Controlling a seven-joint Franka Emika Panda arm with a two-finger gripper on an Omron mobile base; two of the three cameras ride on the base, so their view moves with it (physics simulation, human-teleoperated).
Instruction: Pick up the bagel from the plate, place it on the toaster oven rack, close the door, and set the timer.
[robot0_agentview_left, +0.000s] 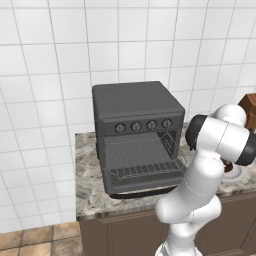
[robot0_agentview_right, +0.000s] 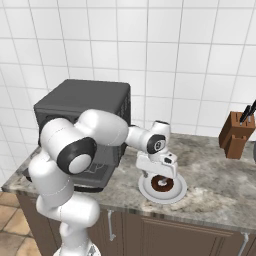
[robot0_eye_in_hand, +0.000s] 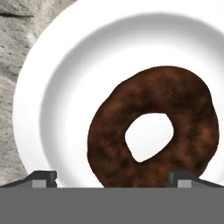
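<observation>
Toaster oven (robot0_agentview_left: 138, 112) is seen at left on the counter (robot0_agentview_left: 90, 185), door (robot0_agentview_left: 145, 182) dropped open, toaster oven rack (robot0_agentview_left: 140, 152) exposed inside. To its right, the gripper (robot0_agentview_right: 160, 179) is held directly over the plate (robot0_agentview_right: 176, 192), jaws spread wide, nothing gripped. The bagel (robot0_eye_in_hand: 153, 131) is seen lying flat on the plate between the fingertips (robot0_eye_in_hand: 43, 177). Knife block (robot0_agentview_right: 234, 134) stands far right.

Home kitchen, rendered. White square wall tiles (robot0_agentview_left: 50, 60) behind a grey-veined stone counter (robot0_agentview_left: 90, 170) over brown base cabinets (robot0_agentview_right: 165, 235). Dark toaster oven (robot0_agentview_left: 137, 120) on the counter, door dropped open. From the oven: white plate (robot0_agentview_right: 176, 193) at 3 o'clock, wooden knife block (robot0_agentview_right: 234, 134) beyond it.
</observation>
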